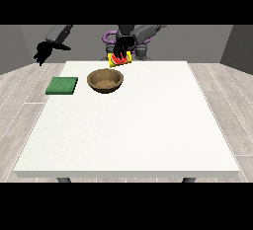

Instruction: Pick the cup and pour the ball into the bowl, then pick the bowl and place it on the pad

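No lettering, label, brand, number or sign is legible anywhere: not on the cup (pixel 120 58), the bowl (pixel 105 81), the pad (pixel 62 86) or the table (pixel 148 125).

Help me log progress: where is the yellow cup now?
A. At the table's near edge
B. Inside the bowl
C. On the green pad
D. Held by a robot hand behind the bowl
D: the robot hand is closed round the cup, just behind the bowl.

A large white rectangular table (pixel 128 125) is seen on dark legs. Near its far edge a round brown wooden bowl (pixel 105 81) is set, and a flat green square pad (pixel 62 85) is laid just beside it, toward the view's left.
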Controlling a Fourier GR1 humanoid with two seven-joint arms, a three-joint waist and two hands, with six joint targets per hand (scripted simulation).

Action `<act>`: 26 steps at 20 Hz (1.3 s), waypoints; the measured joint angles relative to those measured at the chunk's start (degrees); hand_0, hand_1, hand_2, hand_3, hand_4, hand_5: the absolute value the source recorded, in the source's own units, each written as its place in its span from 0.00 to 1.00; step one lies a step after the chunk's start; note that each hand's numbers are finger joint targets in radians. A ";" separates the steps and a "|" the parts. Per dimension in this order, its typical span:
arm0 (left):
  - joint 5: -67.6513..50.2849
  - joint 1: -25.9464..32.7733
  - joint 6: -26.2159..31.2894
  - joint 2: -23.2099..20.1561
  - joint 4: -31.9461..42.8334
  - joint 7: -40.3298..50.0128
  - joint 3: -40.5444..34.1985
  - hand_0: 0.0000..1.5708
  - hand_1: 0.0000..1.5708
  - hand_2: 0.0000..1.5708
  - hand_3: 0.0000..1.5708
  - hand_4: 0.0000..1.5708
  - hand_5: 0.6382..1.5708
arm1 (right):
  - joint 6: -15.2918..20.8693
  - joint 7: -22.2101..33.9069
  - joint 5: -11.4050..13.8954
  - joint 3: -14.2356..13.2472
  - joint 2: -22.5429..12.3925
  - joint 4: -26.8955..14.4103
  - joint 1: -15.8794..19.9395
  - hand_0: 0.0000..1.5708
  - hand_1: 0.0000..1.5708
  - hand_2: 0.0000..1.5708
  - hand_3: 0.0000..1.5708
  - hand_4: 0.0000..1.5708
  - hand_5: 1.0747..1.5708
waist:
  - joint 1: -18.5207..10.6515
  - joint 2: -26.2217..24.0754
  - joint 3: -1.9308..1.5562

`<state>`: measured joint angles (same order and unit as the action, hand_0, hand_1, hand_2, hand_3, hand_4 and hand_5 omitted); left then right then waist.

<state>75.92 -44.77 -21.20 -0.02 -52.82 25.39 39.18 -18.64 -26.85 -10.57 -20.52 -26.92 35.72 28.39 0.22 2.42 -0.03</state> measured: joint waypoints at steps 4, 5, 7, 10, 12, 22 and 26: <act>2.65 -1.07 4.61 0.02 0.73 -0.50 2.69 0.00 0.00 1.00 1.00 0.79 0.82 | 0.19 0.46 -0.12 0.41 0.90 0.13 1.21 0.00 0.00 0.00 0.12 0.00 0.90 | 1.07 0.44 -0.01; 3.40 -1.22 5.85 0.02 0.69 -0.89 3.22 0.00 0.00 1.00 1.00 0.79 0.81 | 0.15 0.20 -0.12 0.40 0.94 -0.10 1.02 0.00 0.00 0.00 0.10 0.00 0.89 | 0.85 0.46 0.01; 5.05 -2.81 8.63 -0.06 1.15 -0.90 4.16 0.39 0.39 1.00 1.00 0.78 0.80 | -0.44 0.54 -0.28 0.48 0.76 -0.22 1.53 0.00 0.00 0.00 0.05 0.00 0.89 | 1.51 0.43 -0.01; 7.19 -5.66 13.45 -0.16 -0.03 -2.98 5.41 0.62 0.62 1.00 1.00 0.77 0.84 | 0.42 -0.50 -0.13 0.06 0.72 -1.50 0.70 0.00 0.00 0.00 0.07 0.00 0.89 | -0.06 -0.30 -0.02; 9.35 -8.08 16.07 -0.34 0.82 -3.50 6.00 0.99 0.99 1.00 1.00 0.76 0.87 | 0.01 -0.25 -0.01 0.30 0.55 -1.69 0.88 0.00 0.00 0.00 0.13 0.00 0.89 | 0.49 -0.47 -0.03; 15.99 -10.21 22.58 -0.17 -1.95 -7.08 4.12 0.97 0.97 1.00 1.00 0.76 0.88 | -1.04 -0.19 -0.65 0.05 -0.17 -2.95 -0.19 0.00 0.00 0.00 0.00 0.27 0.97 | -0.53 -0.84 0.00; 11.17 -7.38 18.33 -0.47 -5.53 -7.71 -1.67 0.09 0.09 1.00 1.00 0.64 0.97 | -0.69 0.72 -1.47 -0.61 0.00 -3.37 -0.31 0.00 0.00 0.00 0.00 0.27 0.97 | -2.96 -0.22 0.08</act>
<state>87.09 -52.15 -2.87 -0.49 -58.35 17.68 37.51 -19.33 -26.13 -12.04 -21.13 -26.92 32.35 28.07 -2.74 2.20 0.05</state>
